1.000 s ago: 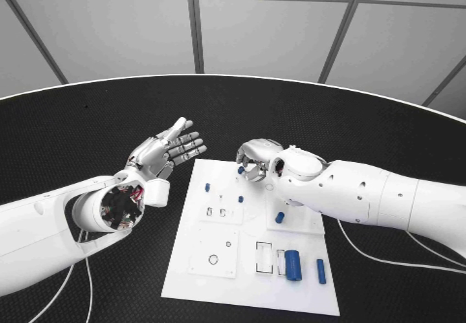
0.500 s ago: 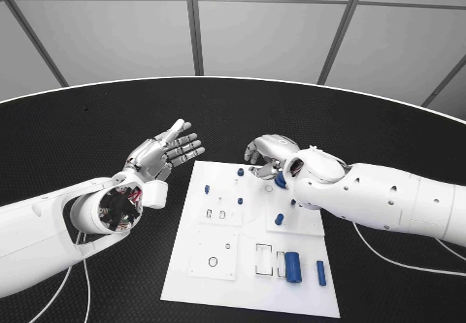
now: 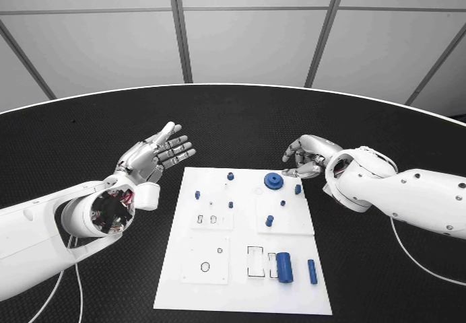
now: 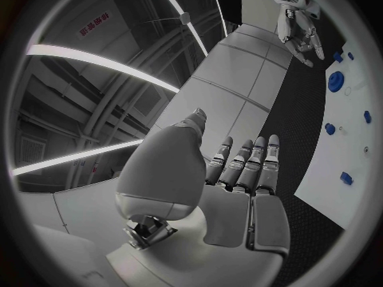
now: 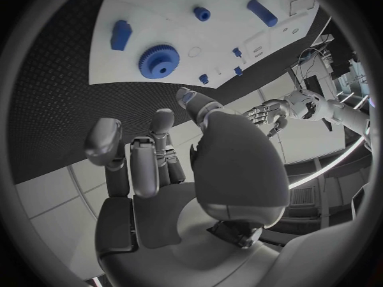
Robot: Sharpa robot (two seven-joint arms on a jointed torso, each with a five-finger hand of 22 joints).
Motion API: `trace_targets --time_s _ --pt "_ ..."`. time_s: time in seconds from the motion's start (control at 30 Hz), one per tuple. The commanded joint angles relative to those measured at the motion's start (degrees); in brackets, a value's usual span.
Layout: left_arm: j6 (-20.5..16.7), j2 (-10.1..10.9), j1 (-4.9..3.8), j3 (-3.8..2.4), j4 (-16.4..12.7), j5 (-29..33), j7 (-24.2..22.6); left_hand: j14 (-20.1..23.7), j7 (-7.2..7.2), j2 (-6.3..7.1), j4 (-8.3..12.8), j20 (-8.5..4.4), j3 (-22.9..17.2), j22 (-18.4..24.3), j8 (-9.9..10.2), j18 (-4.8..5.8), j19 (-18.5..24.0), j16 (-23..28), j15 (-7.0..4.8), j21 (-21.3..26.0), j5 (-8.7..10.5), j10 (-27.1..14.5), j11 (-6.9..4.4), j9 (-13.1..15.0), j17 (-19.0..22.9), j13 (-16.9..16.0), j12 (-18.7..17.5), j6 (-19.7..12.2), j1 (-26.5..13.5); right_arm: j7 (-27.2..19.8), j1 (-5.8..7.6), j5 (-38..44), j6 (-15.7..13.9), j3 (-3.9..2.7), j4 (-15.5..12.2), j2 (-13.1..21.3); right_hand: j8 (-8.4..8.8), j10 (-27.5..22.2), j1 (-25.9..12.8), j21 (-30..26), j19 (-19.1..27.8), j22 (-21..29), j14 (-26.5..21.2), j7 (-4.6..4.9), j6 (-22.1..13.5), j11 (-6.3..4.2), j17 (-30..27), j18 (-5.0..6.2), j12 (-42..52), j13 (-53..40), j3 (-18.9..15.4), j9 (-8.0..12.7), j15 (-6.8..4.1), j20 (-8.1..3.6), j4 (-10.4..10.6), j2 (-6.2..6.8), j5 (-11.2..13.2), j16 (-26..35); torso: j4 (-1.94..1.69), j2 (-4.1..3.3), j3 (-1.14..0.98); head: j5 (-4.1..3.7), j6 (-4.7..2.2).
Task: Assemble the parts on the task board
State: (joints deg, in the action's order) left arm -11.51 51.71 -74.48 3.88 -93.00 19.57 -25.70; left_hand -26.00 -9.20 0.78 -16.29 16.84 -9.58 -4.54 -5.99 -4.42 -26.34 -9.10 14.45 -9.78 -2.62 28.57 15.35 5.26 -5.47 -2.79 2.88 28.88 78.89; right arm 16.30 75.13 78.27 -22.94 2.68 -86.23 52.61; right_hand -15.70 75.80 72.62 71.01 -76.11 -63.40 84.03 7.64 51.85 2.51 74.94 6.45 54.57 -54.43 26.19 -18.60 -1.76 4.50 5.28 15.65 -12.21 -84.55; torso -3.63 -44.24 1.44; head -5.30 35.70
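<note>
**Above the board's far edge: both hands empty, gear seated**

Beyond the far right corner of the task board [image 3: 243, 269], the right hand [image 3: 309, 155] hovers over bare tabletop [image 3: 388, 134], its fingers [image 5: 159, 140] loosely curled and grasping nothing. The left hand [image 3: 160, 153] is raised off the board's far left corner, fingers [image 4: 243, 166] straight and released, palm turned toward the middle, also empty.

On the board, a blue gear [image 3: 274, 180] sits flat near the far edge, just beside the right hand. Around it are small blue pegs [image 3: 230, 176], some apparently standing in the board; at the near end, 1 thick blue cylinder [image 3: 283, 267] and 1 thinner blue rod [image 3: 312, 270] lie loose beside an open rectangular slot [image 3: 254, 261].

Risks, as I judge them: the right hand is close to the gear, so a low sweep toward the near parts could clip it or knock a peg askew. The round cylinder and rod could roll if pinched off-centre.

The tabletop is black, round-edged and finely textured. Behind it stand pale grey wall panels [image 3: 252, 40] with dark seams.
</note>
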Motion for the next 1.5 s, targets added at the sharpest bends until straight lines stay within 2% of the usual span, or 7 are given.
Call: trace_targets --time_s 0.03,0.23,0.27,0.3,0.53,1.2,1.5 --pt "0.04 -0.06 0.01 0.0 0.13 0.0 0.0 0.38 -7.9 -0.43 0.0 -0.07 -0.37 0.08 -0.18 0.02 0.34 0.27 -0.06 0.0 -0.31 0.42 0.14 0.08 0.1 -0.02 0.16 0.51 0.03 0.2 -0.01 -0.64 0.58 0.0 0.73 0.04 -0.36 2.31 0.78 0.79 -0.78 -1.3 4.23 0.19 -0.79 0.22 5.16 -0.82 10.08 -9.84 -1.46 -0.13 0.36 0.14 0.93 -0.32 -0.53 -1.26 0.17 0.16 -0.36 -0.09 0.12" --pt "0.08 -0.05 0.01 0.0 0.11 0.0 -0.01 0.45 -7.9 -0.43 0.0 -0.07 -0.38 0.1 -0.16 0.02 0.38 0.3 -0.06 0.01 -0.31 0.37 0.14 0.06 0.11 -0.01 0.15 0.43 0.04 0.46 -0.01 -1.15 1.51 0.01 2.37 -0.9 -0.54 3.67 1.81 1.14 -1.14 -2.26 4.5 0.58 -1.8 0.66 7.1 -0.92 17.1 -16.94 -3.32 -0.21 0.74 0.49 2.5 -0.6 -0.78 -2.27 0.06 -0.06 -0.06 -0.19 0.11" --pt "0.07 -0.05 0.01 0.0 0.11 0.0 -0.01 0.45 -7.9 -0.43 0.0 -0.07 -0.38 0.1 -0.16 0.02 0.38 0.3 -0.06 0.01 -0.31 0.37 0.14 0.06 0.11 -0.01 0.15 0.43 0.04 0.47 -0.01 -1.17 1.57 0.02 2.48 -1.01 -0.54 3.81 1.85 1.84 -1.68 -3.21 4.46 0.6 -1.88 0.69 6.9 -1.12 17.52 -17.35 -3.48 -0.21 0.76 0.51 2.63 -0.62 -0.78 -2.2 0.06 -0.06 -0.06 -0.19 0.11" --pt "0.07 -0.03 0.01 0.0 0.09 0.0 -0.02 0.45 -7.9 -0.43 0.0 -0.07 -0.38 0.1 -0.16 0.02 0.38 0.3 -0.06 0.01 -0.31 0.37 0.14 0.06 0.11 -0.01 0.15 0.43 0.04 0.48 -0.02 -1.2 1.68 0.02 2.74 -1.27 -0.57 3.95 1.98 5.34 -4.25 -7.88 4.45 0.66 -2.04 0.73 6.9 -2.15 18.12 -17.95 -3.9 -0.22 0.81 0.54 2.86 -0.61 -0.81 -2.22 0.04 -0.1 -0.03 -0.25 0.13" --pt "0.04 0.1 0.01 0.0 -0.1 0.0 -0.05 0.45 -7.9 -0.43 0.0 -0.07 -0.38 0.1 -0.16 0.02 0.38 0.3 -0.06 0.01 -0.31 0.37 0.14 0.06 0.11 -0.01 0.15 0.43 0.04 0.32 -0.03 -1.29 2.29 0.05 3.94 -3.08 -0.75 8.23 3.27 8.33 -6.31 -11.94 4.92 1.03 -2.99 1.21 9.49 -2.95 26.75 -26.52 -6.64 -0.26 1.24 0.92 4.47 -1.21 -1.01 -3.4 0.0 -0.08 0.12 -0.17 0.38" --pt "-0.03 0.36 0.0 0.0 -0.61 0.01 -0.04 0.56 -7.91 -0.43 0.0 -0.07 -0.42 0.15 -0.12 0.05 0.44 0.35 -0.04 0.06 -0.31 0.31 0.15 0.04 0.14 0.0 0.11 0.3 0.07 0.27 -0.37 -1.31 3.97 0.38 6.08 -5.86 -0.95 9.71 4.08 9.84 -7.26 -14.06 5.21 1.29 -3.36 1.52 11.05 -3.37 29.6 -29.38 -8.19 -0.28 1.55 1.23 5.53 -1.77 -1.29 -4.07 0.09 -0.02 -0.22 0.15 1.03" --pt "-0.03 0.38 0.0 0.0 -0.66 0.01 -0.02 0.56 -7.91 -0.43 0.0 -0.07 -0.42 0.15 -0.12 0.05 0.44 0.35 -0.04 0.06 -0.31 0.31 0.15 0.04 0.14 0.0 0.11 0.3 0.07 0.41 -0.95 -1.31 4.82 0.48 5.96 -6.14 -0.94 9.67 4.07 9.89 -7.28 -14.12 5.22 1.31 -3.4 1.54 11.11 -3.38 29.56 -29.35 -8.25 -0.27 1.56 1.24 5.58 -1.78 -1.31 -4.09 0.16 -0.04 -0.21 0.16 1.16"
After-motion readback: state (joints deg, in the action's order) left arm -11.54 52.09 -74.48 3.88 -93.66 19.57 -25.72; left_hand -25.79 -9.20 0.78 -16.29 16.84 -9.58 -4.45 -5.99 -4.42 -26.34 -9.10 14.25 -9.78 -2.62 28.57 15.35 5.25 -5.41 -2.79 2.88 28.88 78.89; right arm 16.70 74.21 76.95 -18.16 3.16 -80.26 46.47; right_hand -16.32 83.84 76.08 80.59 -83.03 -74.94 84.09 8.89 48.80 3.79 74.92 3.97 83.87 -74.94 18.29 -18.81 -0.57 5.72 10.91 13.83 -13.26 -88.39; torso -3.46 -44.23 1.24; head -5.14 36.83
